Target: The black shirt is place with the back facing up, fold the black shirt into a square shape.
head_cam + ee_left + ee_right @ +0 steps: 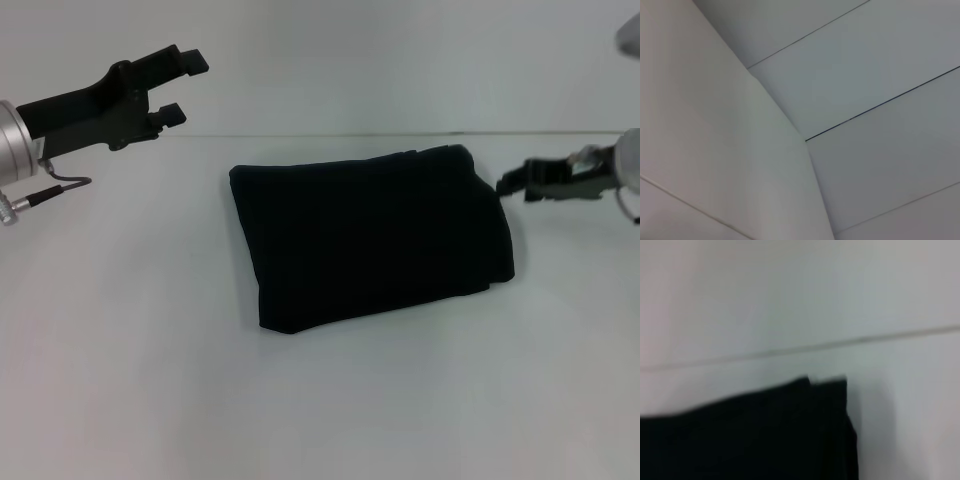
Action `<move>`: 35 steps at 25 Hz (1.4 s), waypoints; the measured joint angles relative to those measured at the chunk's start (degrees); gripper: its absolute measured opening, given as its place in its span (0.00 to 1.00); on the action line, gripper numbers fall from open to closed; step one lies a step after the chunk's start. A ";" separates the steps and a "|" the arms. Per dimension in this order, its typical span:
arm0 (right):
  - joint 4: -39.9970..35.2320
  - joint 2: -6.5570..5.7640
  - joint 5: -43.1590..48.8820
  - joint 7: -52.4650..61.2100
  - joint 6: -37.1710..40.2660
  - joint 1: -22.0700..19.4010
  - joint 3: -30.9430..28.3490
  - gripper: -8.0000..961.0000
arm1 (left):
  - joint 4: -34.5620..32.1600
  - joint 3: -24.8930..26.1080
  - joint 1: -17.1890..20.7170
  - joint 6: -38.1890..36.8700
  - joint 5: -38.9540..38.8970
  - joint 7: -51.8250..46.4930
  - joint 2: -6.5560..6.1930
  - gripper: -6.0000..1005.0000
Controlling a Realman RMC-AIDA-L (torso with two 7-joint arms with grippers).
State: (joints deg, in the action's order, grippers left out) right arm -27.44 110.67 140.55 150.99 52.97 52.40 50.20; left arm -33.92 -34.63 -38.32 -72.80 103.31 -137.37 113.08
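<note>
Head view: squarish folded black shirt (370,240)

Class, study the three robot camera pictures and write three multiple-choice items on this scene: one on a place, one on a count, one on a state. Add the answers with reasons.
1. Where does the black shirt lie?
A. On the white table, between the two grippers
B. Hanging from the left gripper
C. On the floor

2. How many shirts are on the table?
A. One
B. Two
C. Three

3. What state is the shirt in?
A. Spread out flat with sleeves showing
B. Folded into a compact, roughly square bundle
C. Rolled into a ball

Answers:
1 A, it rests on the table with the left gripper raised at one side and the right gripper by its other edge.
2 A, only one dark bundle shows.
3 B, no sleeves show and the outline is four-sided.
</note>
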 joint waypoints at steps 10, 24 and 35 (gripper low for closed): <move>-12.09 -2.91 -15.56 -10.06 18.17 -8.33 -17.32 0.65 | 1.43 -4.48 0.02 -6.60 4.90 -0.64 -2.60 0.94; -9.72 2.70 -37.91 -41.70 31.39 -26.20 -24.76 0.83 | 1.22 -4.48 -0.20 -14.76 13.98 -5.92 -3.17 0.94; -8.30 2.00 -38.36 -41.27 30.65 -23.99 -28.73 0.85 | 9.38 -4.60 0.45 -9.26 16.92 -17.76 -0.26 0.93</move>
State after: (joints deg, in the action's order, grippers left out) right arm -35.73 112.67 102.19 109.72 83.62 28.41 21.47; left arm -24.54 -39.23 -37.87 -82.06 120.23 -155.13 112.81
